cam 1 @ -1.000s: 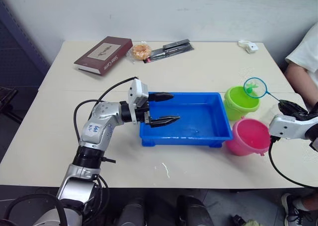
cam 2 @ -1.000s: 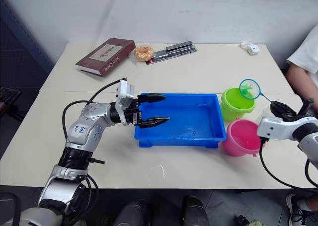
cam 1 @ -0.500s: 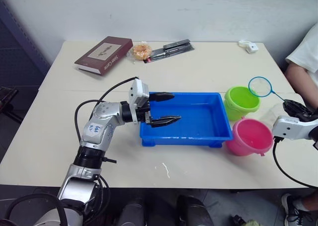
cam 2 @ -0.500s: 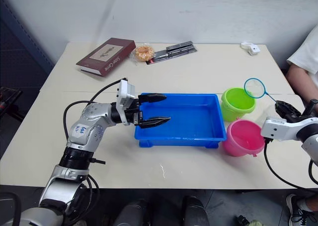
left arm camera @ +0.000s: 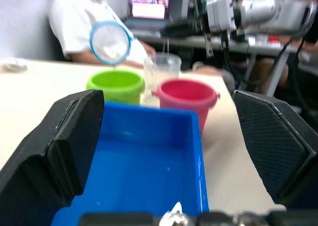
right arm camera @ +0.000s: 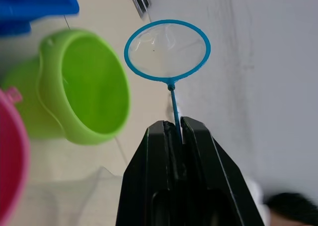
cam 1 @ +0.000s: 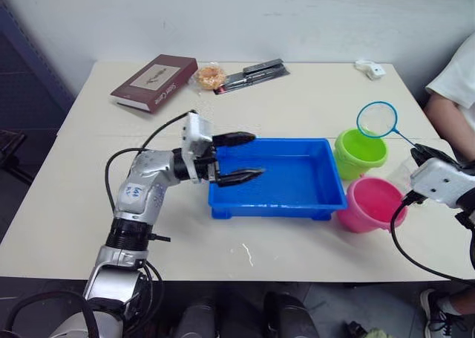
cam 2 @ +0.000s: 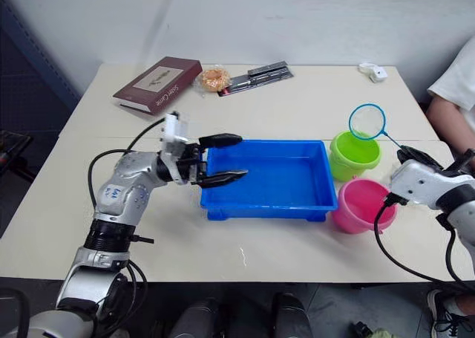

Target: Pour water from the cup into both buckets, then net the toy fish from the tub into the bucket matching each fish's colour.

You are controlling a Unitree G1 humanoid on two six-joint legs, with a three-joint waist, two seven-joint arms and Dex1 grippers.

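The blue tub (cam 1: 297,176) lies mid-table, and no toy fish are in view in it. My left gripper (cam 1: 249,158) stands open over the tub's left rim, nothing between its fingers. The lime green bucket (cam 1: 361,152) and the pink bucket (cam 1: 371,203) stand just right of the tub. My right gripper (cam 1: 421,153) is shut on the net's thin handle. The net (right arm camera: 166,49), its hoop empty, hangs above the far side of the green bucket (right arm camera: 84,94). The clear cup (left arm camera: 161,71) stands to the right of the two buckets, beside my right gripper.
A dark red book (cam 1: 154,81), a snack packet (cam 1: 211,76), dark pens (cam 1: 252,73) and a small white object (cam 1: 369,68) lie along the table's far edge. A person in a white shirt (cam 1: 460,74) sits at the right corner.
A second ago the net held a green fish over the green bucket; now the hoop is empty and has risen slightly. My left gripper has drawn back a little toward the tub's left rim.
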